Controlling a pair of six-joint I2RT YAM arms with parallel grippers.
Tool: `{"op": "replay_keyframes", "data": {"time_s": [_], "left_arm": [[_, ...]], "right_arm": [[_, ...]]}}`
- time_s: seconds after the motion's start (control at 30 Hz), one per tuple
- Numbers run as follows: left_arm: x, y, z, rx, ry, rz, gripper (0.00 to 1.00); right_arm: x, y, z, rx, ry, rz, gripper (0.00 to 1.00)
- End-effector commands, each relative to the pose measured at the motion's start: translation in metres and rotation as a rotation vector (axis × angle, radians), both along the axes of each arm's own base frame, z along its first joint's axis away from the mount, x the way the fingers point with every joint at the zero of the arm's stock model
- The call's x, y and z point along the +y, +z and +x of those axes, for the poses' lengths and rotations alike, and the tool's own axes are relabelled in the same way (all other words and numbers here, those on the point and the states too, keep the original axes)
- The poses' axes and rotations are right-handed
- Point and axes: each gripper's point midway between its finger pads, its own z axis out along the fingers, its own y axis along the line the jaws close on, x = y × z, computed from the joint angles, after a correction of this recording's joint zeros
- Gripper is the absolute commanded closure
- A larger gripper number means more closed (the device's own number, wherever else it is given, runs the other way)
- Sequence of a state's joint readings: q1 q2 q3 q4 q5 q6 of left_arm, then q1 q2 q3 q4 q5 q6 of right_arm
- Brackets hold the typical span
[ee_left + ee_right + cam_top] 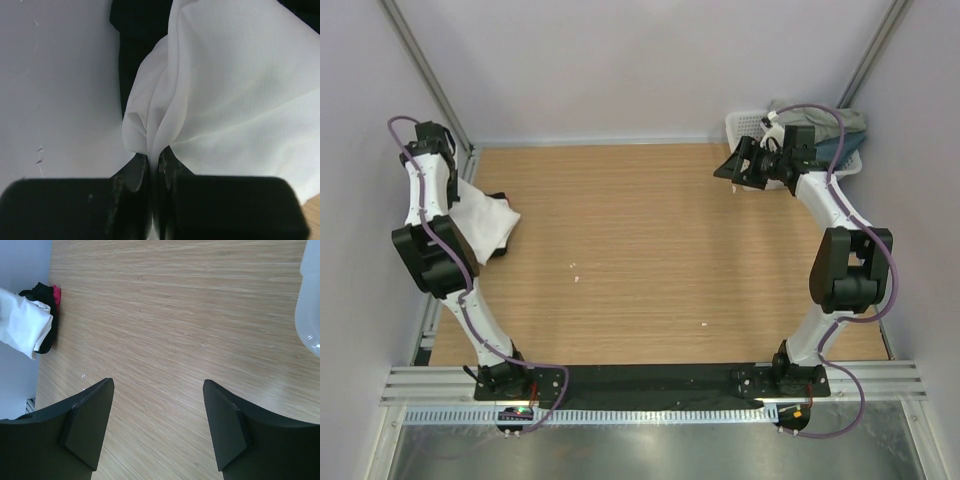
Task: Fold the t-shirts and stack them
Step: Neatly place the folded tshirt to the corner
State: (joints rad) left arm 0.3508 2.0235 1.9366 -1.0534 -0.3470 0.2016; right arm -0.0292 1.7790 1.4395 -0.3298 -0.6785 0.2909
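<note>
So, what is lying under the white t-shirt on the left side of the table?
Black cloth shows beneath the white t-shirt, with a pink-red scrap beside it. How much more lies there is covered.

Shirts at the left edge and far right corner of the table
At the left edge, the upper t-shirt, pinched in the left gripper, overlaps a lower t-shirt. In the far right corner, a basket holds heaped t-shirts, with the right gripper just left of it.

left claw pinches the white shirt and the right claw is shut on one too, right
No. The left claw does pinch the white shirt, but the right claw is open and empty; the right wrist view shows it.
</note>
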Motion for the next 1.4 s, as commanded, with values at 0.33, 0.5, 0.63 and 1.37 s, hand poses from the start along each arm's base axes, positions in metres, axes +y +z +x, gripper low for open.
{"op": "replay_keyframes", "data": {"time_s": [0.33,0.5,0.63,1.37], "left_arm": [[0.035,-0.038,-0.010,0.127,0.001,0.204,1.00],[0.037,-0.046,-0.021,0.150,0.022,0.235,1.00],[0.040,-0.041,-0.029,0.158,0.037,0.281,1.00],[-0.039,0.148,0.037,-0.419,-0.155,0.166,0.01]], "right_arm": [[-0.003,0.039,-0.006,-0.104,-0.013,-0.022,0.21],[-0.003,0.041,-0.007,-0.101,-0.018,-0.015,0.21],[-0.002,0.040,-0.009,-0.101,-0.014,-0.015,0.21],[-0.001,0.022,-0.017,-0.069,-0.009,-0.011,0.21]]}}
